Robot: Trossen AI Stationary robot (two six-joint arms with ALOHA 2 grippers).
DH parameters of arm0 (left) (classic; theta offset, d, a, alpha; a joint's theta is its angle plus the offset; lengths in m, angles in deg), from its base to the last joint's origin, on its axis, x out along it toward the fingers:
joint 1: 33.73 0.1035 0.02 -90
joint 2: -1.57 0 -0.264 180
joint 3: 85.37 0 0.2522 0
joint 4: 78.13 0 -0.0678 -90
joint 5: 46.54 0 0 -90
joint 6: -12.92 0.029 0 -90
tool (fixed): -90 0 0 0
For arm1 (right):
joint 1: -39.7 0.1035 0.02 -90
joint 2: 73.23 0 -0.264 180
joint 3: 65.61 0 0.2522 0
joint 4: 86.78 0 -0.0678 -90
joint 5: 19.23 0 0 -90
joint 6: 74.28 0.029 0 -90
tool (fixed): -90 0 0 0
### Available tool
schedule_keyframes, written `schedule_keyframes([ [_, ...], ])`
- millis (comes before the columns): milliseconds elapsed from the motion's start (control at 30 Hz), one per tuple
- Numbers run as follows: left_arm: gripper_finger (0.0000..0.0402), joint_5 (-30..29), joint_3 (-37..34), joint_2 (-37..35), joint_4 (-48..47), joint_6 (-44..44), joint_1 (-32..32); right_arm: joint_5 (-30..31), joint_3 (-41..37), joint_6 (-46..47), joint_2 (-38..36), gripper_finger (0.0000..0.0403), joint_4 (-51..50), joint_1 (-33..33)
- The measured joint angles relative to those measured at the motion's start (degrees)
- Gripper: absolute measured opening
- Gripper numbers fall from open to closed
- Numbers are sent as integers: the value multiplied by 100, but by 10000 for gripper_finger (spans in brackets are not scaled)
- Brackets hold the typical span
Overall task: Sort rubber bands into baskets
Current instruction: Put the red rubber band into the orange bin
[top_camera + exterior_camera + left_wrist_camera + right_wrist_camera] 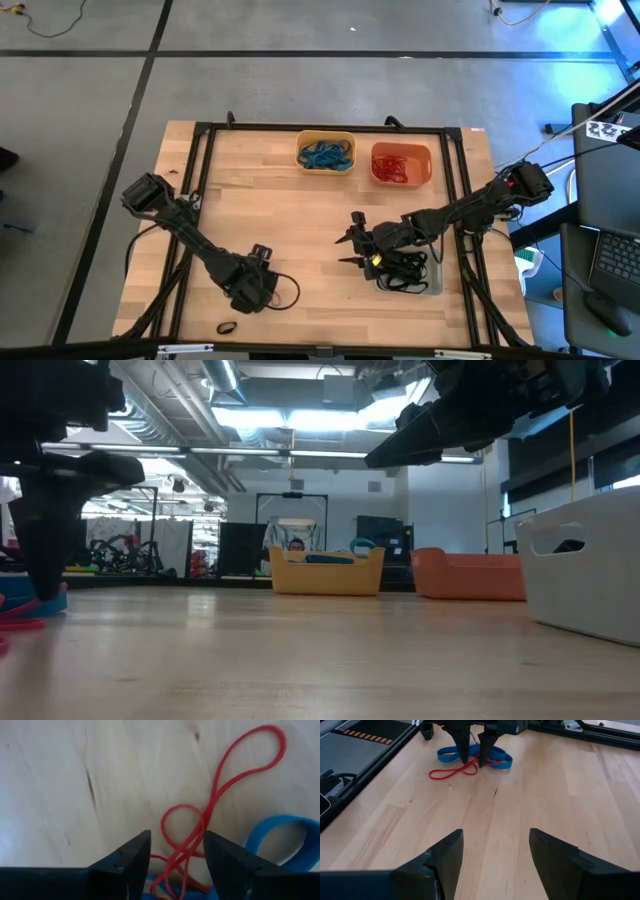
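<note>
A tangled red rubber band point(220, 795) lies on the wooden table point(300, 230) near its front left, touching a blue rubber band point(280, 840). The left gripper point(175, 860) stands over them, fingers spread astride the red loop, not clenched. The right gripper point(352, 240) hovers released beside the grey basket point(432, 284) of black bands. Far back, the yellow basket point(326, 152) holds blue bands, the orange basket point(401, 165) red ones.

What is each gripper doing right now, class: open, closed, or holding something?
Left gripper: open, down around a red rubber band, not yet gripping.
Right gripper: open, empty, above the table.
</note>
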Motion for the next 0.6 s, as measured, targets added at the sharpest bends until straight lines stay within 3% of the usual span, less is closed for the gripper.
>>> schedule_keyframes([
  [200,180,76,0,0,531,93,-24,-2,0,0,0,225,-2,2],
  [400,180,90,-2,0,486,279,56,-2,0,0,0,225,-2,0],
  [600,152,90,-2,29,374,253,142,-4,0,0,0,225,-2,0],
])
